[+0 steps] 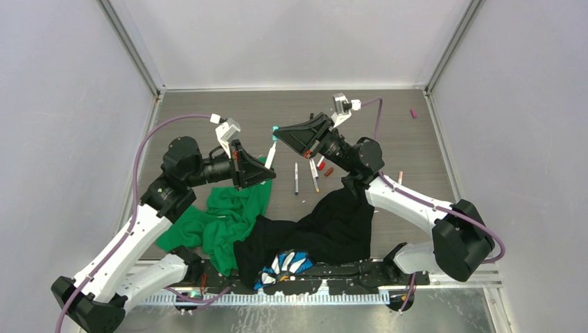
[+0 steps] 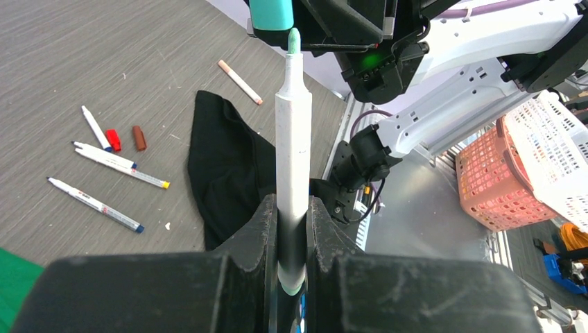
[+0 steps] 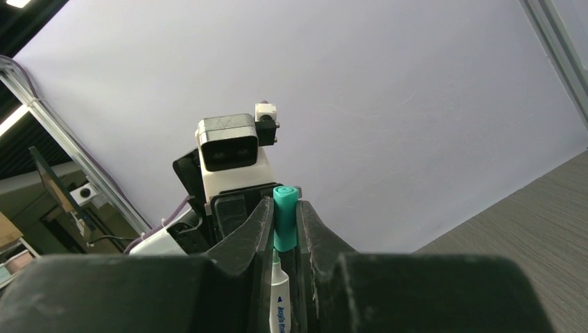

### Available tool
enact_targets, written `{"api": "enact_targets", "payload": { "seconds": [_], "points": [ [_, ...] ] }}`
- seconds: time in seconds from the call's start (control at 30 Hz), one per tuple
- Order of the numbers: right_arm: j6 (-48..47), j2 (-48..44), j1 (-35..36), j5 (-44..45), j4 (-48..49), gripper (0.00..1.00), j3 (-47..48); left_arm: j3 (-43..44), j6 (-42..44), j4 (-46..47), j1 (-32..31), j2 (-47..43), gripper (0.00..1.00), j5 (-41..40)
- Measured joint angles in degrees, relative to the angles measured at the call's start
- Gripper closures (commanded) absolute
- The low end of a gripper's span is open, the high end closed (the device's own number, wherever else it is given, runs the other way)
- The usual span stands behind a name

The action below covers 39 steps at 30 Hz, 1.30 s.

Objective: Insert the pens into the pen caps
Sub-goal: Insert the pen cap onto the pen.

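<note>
Left wrist view: the teal cap [image 2: 271,14] beyond the jaws runs off the top edge. Right wrist view: the pen [image 3: 278,298] between the jaws is cut off below, print partly readable.

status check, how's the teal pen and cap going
left gripper shut on teal pen. right gripper shut on teal cap. Tip at cap's mouth, not seated. Nothing between them.

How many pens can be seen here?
6. One pen is clamped in the left end effector. One peach-ended pen lies alone beside the black cloth. Four more pens lie clustered on the table. The cloth may hide others.
</note>
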Motion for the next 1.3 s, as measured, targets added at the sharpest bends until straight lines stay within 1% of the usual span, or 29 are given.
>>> {"api": "enact_targets", "payload": {
  "seconds": [1.0, 1.2, 1.3],
  "points": [
    [0.00, 0.00, 0.09, -1.07, -0.11, 1.00, -0.02, -0.42, -0.44, 0.35, 0.04, -0.17, 1.00, -2.01],
    [-0.26, -0.02, 1.11, -1.40, -0.52, 1.00, -0.13, -0.94, -0.42, 0.11, 0.02, -1.36, 1.00, -3.15],
    [-1.46, -0.22, 2.08, -0.09, -0.94, 1.00, -0.55, -1.25, -0.42, -0.61, 0.00, -2.05, 1.00, -3.65]
  ]
}}
